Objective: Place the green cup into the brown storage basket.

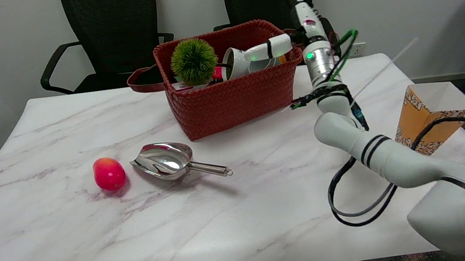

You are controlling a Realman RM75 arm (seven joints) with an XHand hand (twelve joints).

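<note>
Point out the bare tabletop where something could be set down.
Widest free patch: the near half of the table, below the red fruit and metal scoop. Also bare: the far-left corner, left of the brown basket. Crowded: the right side, taken by the arm and the orange carton.

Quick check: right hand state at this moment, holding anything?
Right hand: over the brown basket, plainly visible and wide open; it holds nothing. No green cup identifiable.
</note>
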